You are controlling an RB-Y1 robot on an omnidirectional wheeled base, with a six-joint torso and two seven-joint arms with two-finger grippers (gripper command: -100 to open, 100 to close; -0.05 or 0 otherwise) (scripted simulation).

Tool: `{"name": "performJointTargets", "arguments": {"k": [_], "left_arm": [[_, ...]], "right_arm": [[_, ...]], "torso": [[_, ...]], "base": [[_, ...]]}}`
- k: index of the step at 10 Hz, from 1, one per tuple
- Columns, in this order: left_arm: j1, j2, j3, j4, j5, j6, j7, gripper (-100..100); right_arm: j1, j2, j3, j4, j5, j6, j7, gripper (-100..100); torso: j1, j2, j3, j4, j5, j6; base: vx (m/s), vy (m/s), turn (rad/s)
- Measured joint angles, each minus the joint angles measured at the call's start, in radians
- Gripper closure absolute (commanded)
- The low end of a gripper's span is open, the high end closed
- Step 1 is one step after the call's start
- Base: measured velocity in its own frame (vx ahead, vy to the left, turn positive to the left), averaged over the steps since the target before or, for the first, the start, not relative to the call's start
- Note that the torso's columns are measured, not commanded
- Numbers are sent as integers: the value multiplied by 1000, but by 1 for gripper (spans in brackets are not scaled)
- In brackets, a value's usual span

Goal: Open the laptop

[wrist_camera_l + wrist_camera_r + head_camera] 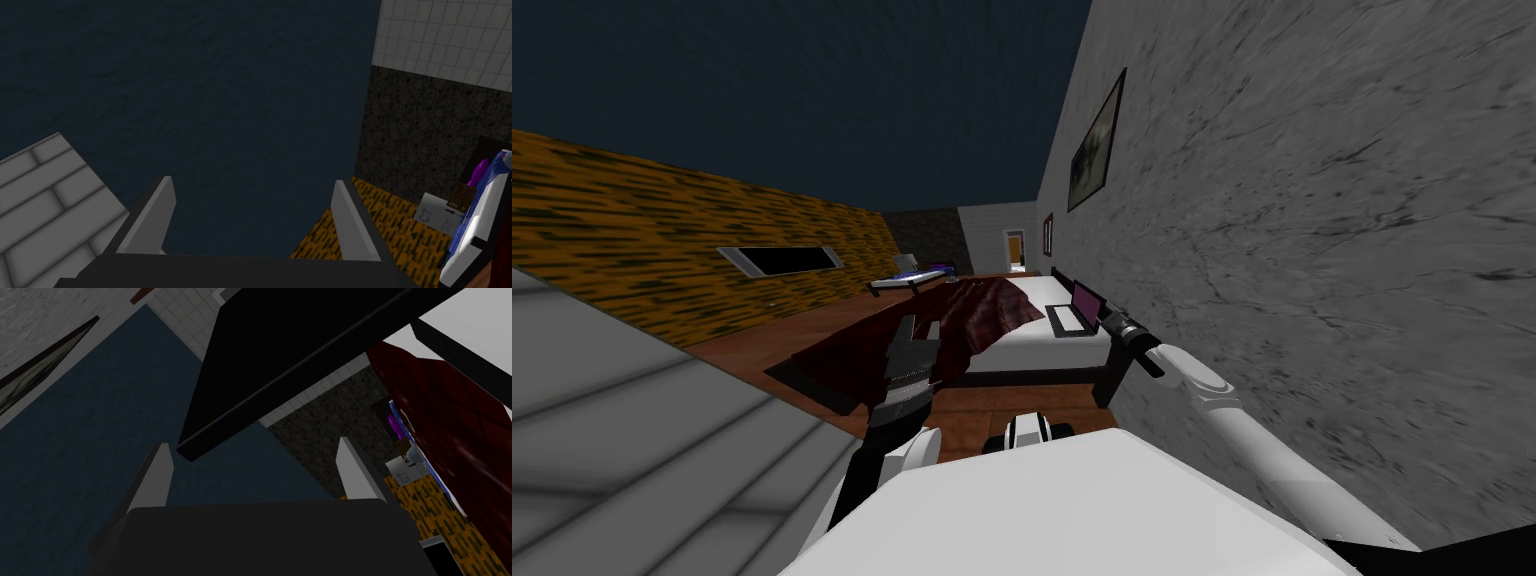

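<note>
Standing at the side of a bed (1032, 345), the robot faces a long room with a red-brown wooden floor (982, 410), a dark blue ceiling (812, 100) and an orange wall with black flecks (662, 240) on its left. A grey marbled wall (1312, 250) runs close along its right and carries a framed picture (1097, 140). The bed has a dark frame and a white mattress, and a dark red blanket (982, 310) slumps over the end away from the marbled wall.

The laptop (1072, 315) sits on the mattress near the head, at the end next to the marbled wall. Its screen glows purple and stands up from the keyboard.

The right arm reaches out to it, with the right gripper (1110, 318) at the back of the raised lid (300, 353). In the right wrist view the fingers (352, 470) are spread wide and pinch nothing. The lid's black corner hangs just past their tips, nearer one finger than the other, and contact cannot be made out.

The left gripper (912, 345) is held up in front of the chest, over the blanket's edge, its own pair spread and empty.
</note>
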State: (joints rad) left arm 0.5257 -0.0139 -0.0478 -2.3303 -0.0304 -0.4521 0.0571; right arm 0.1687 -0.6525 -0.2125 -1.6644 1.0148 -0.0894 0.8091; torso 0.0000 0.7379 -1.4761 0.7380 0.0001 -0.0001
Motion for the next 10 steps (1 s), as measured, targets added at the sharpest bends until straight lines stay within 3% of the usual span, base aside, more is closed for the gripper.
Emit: {"name": "performJointTargets", "arguments": {"k": [3,10], "left_arm": [[0,0,0,0,0,0,0,0],[0,0,0,0,0,0,0,0]], "right_arm": [[3,-13,-12,11,4,3,28,-100],[72,-41,-126,66,-193,-159,177,-100]], "torso": [[1,0,0,0,0,0],[0,0,0,0,0,0]], "base": [[40,29,-18],[100,68,-34]]}}
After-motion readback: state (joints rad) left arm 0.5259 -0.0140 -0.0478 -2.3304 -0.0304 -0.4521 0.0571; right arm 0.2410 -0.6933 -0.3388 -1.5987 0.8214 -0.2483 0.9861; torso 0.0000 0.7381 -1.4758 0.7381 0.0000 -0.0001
